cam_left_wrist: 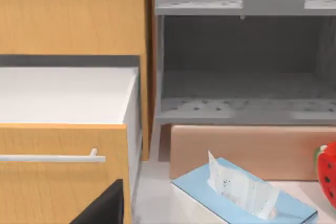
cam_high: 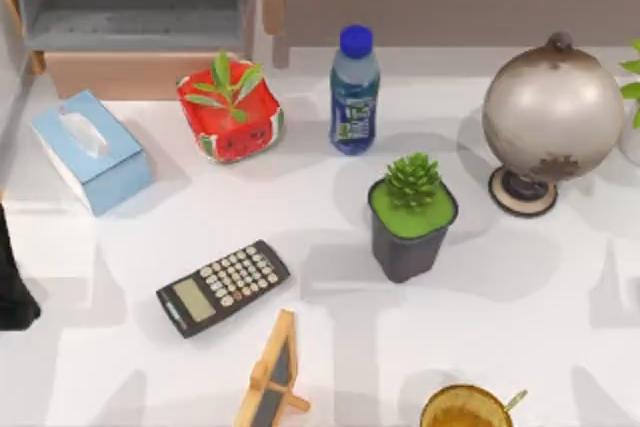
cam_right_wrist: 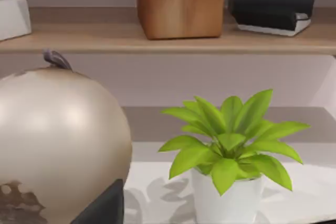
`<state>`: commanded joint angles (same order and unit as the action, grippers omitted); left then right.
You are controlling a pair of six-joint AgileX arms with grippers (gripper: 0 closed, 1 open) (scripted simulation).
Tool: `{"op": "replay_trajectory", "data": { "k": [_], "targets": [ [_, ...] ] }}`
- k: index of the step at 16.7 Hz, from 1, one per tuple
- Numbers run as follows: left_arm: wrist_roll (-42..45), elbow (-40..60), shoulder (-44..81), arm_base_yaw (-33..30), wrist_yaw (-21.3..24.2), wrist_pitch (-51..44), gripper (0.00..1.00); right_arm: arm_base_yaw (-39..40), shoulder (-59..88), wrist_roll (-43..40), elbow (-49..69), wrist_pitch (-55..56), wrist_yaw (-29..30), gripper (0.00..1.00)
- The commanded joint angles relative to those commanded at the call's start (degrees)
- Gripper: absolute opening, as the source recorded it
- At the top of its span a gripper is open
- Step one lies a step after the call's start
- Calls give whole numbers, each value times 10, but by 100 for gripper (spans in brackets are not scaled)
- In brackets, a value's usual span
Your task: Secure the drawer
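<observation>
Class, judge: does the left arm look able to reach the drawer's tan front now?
Probably, yes: the drawer front is uncovered; the tissue box lies to the right of it, out of the left arm's way.

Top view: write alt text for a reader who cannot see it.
An open shelf unit stands at the table's back left, grey inside, with a plain tan base. Before it sit a blue tissue box, a watermelon-patterned planter, a water bottle, a calculator, a potted succulent and a globe.

The left arm (cam_high: 12, 282) is matte black, and a black angular end effector (cam_left_wrist: 102, 208) corner shows.
</observation>
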<state>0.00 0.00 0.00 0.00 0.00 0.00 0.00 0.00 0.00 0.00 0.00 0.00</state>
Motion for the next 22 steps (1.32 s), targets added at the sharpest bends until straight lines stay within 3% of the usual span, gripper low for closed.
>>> {"op": "replay_trajectory", "data": {
  "k": [3,6,8,12,16,19,22],
  "targets": [
    [0,7,6,-2,-8,5,100,0,0,0,0,0,0,100],
    [1,52,54,-30,-60,31,100,0,0,0,0,0,0,100],
    [2,98,113,-66,-99,51,100,0,0,0,0,0,0,100],
    [4,178,278,-151,-128,87,100,0,0,0,0,0,0,100],
    [6,257,390,-221,-185,126,100,0,0,0,0,0,0,100],
    [7,294,439,-240,-231,145,100,0,0,0,0,0,0,100],
    [7,300,445,-240,-237,148,100,0,0,0,0,0,0,100]
  ]
}}
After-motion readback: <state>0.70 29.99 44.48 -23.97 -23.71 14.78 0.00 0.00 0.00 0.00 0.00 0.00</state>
